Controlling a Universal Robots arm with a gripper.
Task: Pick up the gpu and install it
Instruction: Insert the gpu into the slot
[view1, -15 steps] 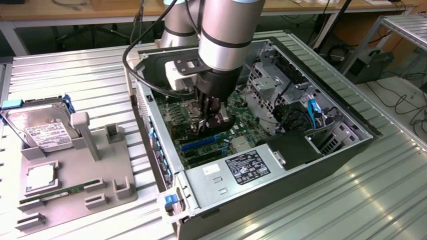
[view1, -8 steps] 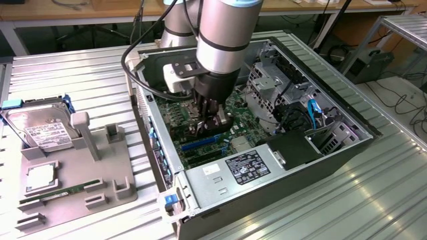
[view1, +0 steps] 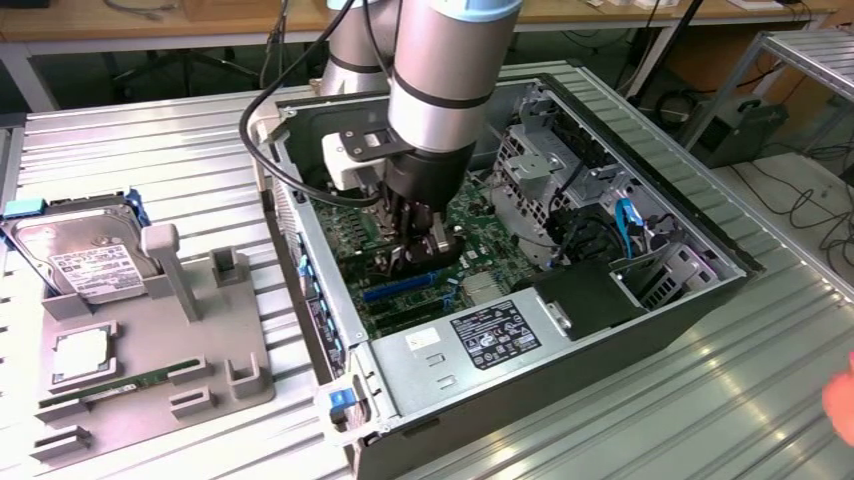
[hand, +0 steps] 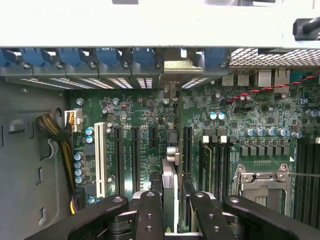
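Exterior view. Open computer case (view1: 534, 300) lies on its side on a ribbed metal table (view1: 174, 170). The arm (view1: 447, 70) reaches down into the case from above. The gripper (view1: 416, 250) is low over the motherboard (view1: 474, 215), just above the blue expansion slots (view1: 400, 285), near the case's rear wall, which faces the exterior view's left. A thin dark card, the gpu (view1: 424, 252), stands on edge between the fingers, though fine detail there is hard to make out. Power supply (view1: 487, 335) with its label sits at the near end of the case. On the table toward the exterior view's left, a grey fixture tray (view1: 147, 350) carries a hard drive (view1: 83, 255) leaning upright at its far corner and a narrow green RAM stick (view1: 114, 388) lying along its near edge.

Wrist view. Two black fingers (hand: 150, 215) show in the foreground, and the gripper (hand: 172, 212) pinches the gpu (hand: 170, 185) edge-on between them, jaws partly closed on the card. The card stands upright over the motherboard (hand: 140, 145), running toward the case's rear wall. Its silvery bracket (hand: 172, 67) sits at the row of rear slot openings (hand: 110, 80), beside the blue retainer clips (hand: 100, 55). A white slot (hand: 100, 160) lies well to one side of the card, and the CPU socket (hand: 262, 182) lies to the other.
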